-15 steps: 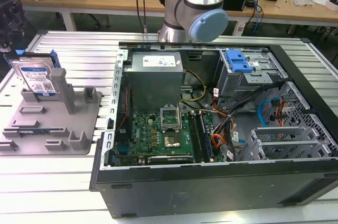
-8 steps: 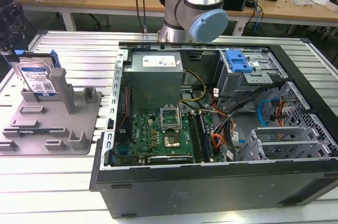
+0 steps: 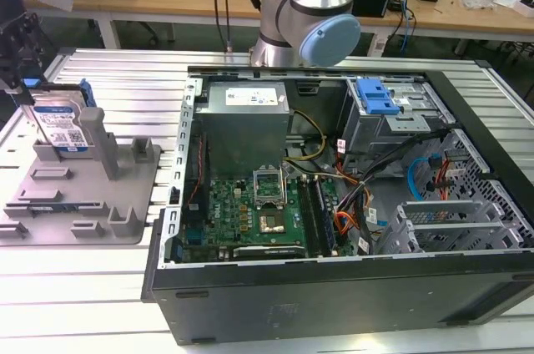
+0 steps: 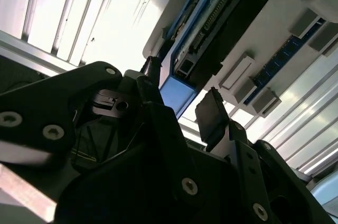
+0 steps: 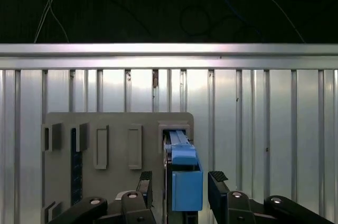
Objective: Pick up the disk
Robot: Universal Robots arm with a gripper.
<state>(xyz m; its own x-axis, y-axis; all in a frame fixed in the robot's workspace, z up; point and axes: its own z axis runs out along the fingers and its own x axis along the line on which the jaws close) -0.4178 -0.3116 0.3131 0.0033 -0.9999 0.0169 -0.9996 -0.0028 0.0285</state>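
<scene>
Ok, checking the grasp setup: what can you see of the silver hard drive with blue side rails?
The flat silver disk, with a white-and-blue label and blue plastic rails along its edges, stands upright on edge in the grey plastic fixture plate. The open gripper straddles its blue end.

Lighting record: bright room light, strong local glare.
We log the exterior view as evenly lit, with soft shadows inside the computer case (image 3: pixel 292 304). In the second wrist view the slatted surface (image 4: pixel 105 18) burns out to white and the hand (image 4: pixel 182 86) reads as a dark silhouette. The first wrist view is dimmer, black beyond the surface's edge.
</scene>
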